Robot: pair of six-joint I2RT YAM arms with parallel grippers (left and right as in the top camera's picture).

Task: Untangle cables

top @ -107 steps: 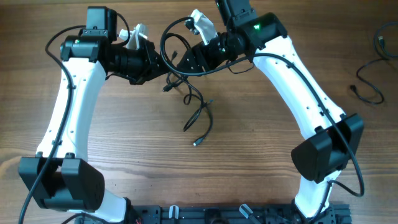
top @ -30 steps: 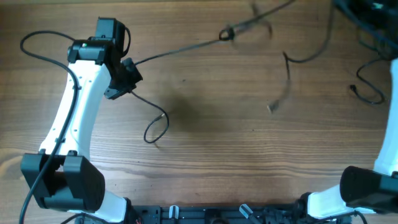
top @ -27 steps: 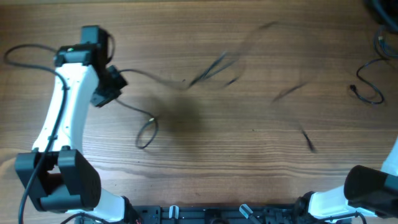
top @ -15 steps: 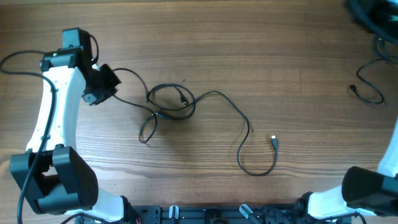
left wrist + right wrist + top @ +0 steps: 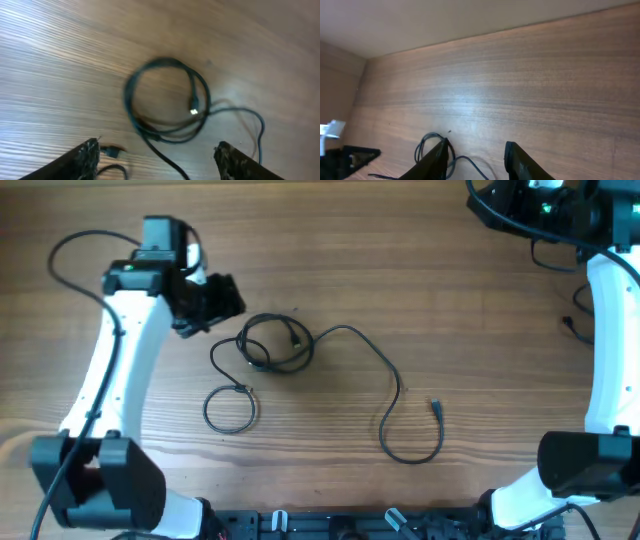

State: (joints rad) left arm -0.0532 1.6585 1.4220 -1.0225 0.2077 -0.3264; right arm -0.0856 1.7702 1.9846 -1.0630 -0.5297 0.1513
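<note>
Nearest, at 5 o'clock on the table (image 5: pixel 320 480), a long tail (image 5: pixel 399 387) of the cables (image 5: pixel 290 367) is laid in an open curl. Its silvery plug (image 5: pixel 436 408) lies clear of the rest, so this end is judged already freed. At 8 o'clock a small loop (image 5: pixel 207 410) is seen, joined by a short run to the coil (image 5: pixel 129 107) at 10 o'clock. There the strands are overlapped, and the remaining tangle is judged to sit there. Just past the coil, the left gripper (image 5: pixel 157 147) is held above it with fingers spread wide and nothing between them, probably so that one strand can be picked. Farthest, at 1 o'clock, the right gripper (image 5: pixel 476 152) is kept high and well apart, its fingers parted and empty. At 3 o'clock a separate cord (image 5: pixel 598 342) is noted alone, partly hidden by the right arm.
</note>
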